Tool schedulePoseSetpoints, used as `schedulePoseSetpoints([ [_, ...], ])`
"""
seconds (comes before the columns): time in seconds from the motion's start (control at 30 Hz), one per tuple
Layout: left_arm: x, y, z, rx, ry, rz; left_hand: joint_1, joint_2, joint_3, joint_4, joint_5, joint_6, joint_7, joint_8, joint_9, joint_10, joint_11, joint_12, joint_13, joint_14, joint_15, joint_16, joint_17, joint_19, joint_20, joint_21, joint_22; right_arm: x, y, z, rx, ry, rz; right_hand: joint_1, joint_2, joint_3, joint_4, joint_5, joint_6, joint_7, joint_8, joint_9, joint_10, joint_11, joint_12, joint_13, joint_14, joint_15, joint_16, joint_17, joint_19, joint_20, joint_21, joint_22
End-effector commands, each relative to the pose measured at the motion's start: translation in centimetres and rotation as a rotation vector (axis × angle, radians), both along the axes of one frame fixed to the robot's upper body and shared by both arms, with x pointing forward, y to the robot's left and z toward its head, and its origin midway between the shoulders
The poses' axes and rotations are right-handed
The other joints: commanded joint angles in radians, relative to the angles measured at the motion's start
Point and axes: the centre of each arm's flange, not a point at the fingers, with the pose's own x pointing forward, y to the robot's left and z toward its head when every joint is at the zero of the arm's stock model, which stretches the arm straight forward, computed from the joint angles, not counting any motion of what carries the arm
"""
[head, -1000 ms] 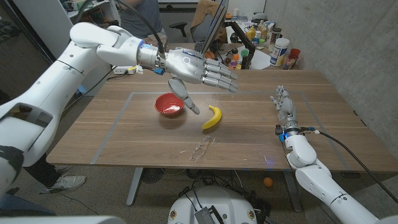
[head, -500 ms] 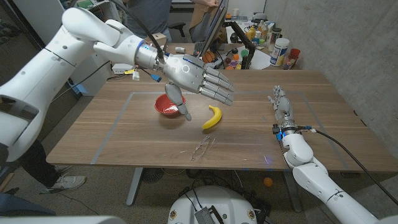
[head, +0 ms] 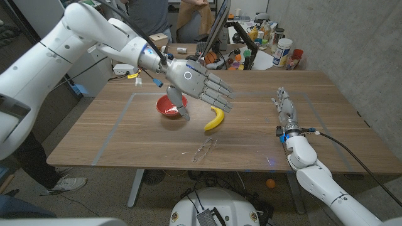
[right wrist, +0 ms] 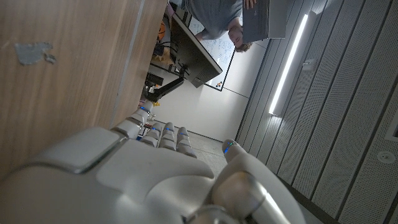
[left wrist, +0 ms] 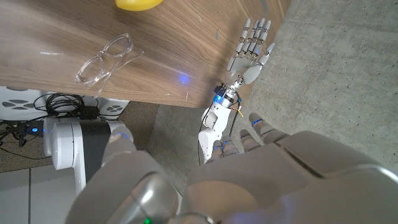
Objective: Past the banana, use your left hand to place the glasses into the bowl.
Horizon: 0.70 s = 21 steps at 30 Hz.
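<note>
Two risks sit closest to you: the glasses (head: 204, 149) lie near the counter's (head: 113, 144) front edge, thin, clear and hard to see against the wood, so a fingertip that lands short could nudge them over the edge, and a heavy press could flex the frame or skid it sideways. You hold nothing yet; your left hand (head: 198, 85) hangs in the air with its fingers straight and together, empty, above the gap between the banana (head: 216, 118) and the bowl (head: 170, 105), well apart from the glasses. Bringing that hand down toward you means crossing the banana, which lies just behind the glasses and just beside the bowl; a low sweep would likely roll it into either one. Grasping such a flat thing off bare wood looks awkward, so expect a weak pinch that could slip during the lift. Further back, the red bowl is small and light-looking, and a drop from too high or a knuckle on its rim could tip it. Your right hand (head: 286, 105) stands upright with fingers together and empty, at the counter's right side, out of the path.
</note>
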Motion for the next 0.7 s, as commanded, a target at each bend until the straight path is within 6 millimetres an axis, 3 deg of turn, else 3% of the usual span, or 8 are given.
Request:
schedulePoseSetpoints([
  [0.03, 1.6, -0.8, -0.9, 0.049, -0.053, -0.022, 0.018, 0.004, -0.008, -0.001, 0.009, -0.294, 0.002, -0.001, 0.006, -0.158, -0.004, -0.001, 0.005, -0.088, -0.003, -0.001, 0.002, 0.006, -0.012, -0.005, 0.003, 0.4, -0.4, -0.1, -0.002, 0.005, -0.003, -0.006, 0.055, -0.003, -0.003, 0.007, 0.007, 0.003, -0.001, 0.001, 0.007, 0.004, -0.002, 0.004, 0.005, -0.011, -0.004, 0.002, 0.01, -0.041, 0.0, 0.004],
  [0.7, 3.9, -3.4, -3.4, 0.148, 0.021, -0.032, 0.041, 0.017, -0.021, -0.002, 0.021, -0.28, -0.003, 0.001, 0.007, -0.142, -0.005, 0.003, 0.006, -0.079, -0.01, 0.0, 0.002, 0.014, -0.018, -0.014, 0.004, 1.3, -1.4, -1.1, 0.016, 0.003, -0.002, -0.005, 0.055, -0.004, -0.003, 0.008, 0.007, 0.003, -0.001, 0.002, 0.007, 0.001, -0.002, 0.004, 0.006, -0.011, -0.004, 0.002, 0.008, -0.041, -0.001, 0.004],
])
